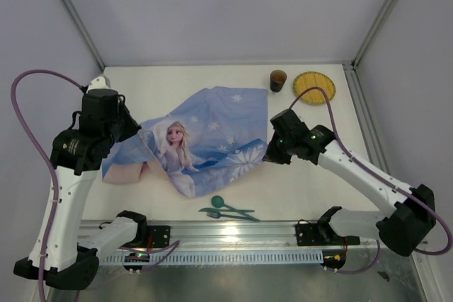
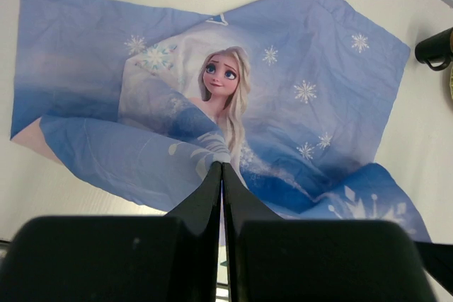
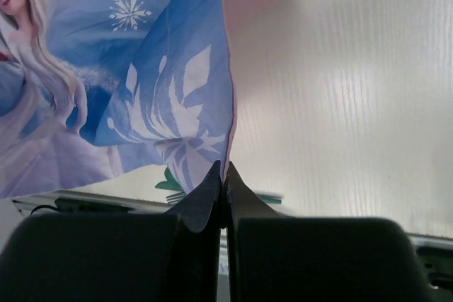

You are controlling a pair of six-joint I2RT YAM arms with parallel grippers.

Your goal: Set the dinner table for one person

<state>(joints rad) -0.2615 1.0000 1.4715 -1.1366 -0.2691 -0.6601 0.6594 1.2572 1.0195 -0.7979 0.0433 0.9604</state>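
Top external view, near to far: a green spoon and fork [image 1: 232, 211] lie together at 6 o'clock on the white tabletop [image 1: 311, 182], close to the near rail. Beyond them the blue printed cloth [image 1: 205, 132] sits crumpled and folded at centre, not spread flat. The right pincer [image 3: 225, 167] is fully closed, nipping the cloth's 3 o'clock edge, which rises from its tips. The left pincer [image 2: 221, 169] is closed too, at the cloth's 9 o'clock side; whether it has any fabric I cannot tell. Far back at 1 o'clock stand a dark cup [image 1: 277, 80] and a yellow plate [image 1: 314, 87]. Setting looks barely begun: the cloth needs flattening, then plate, cup and cutlery need placing.
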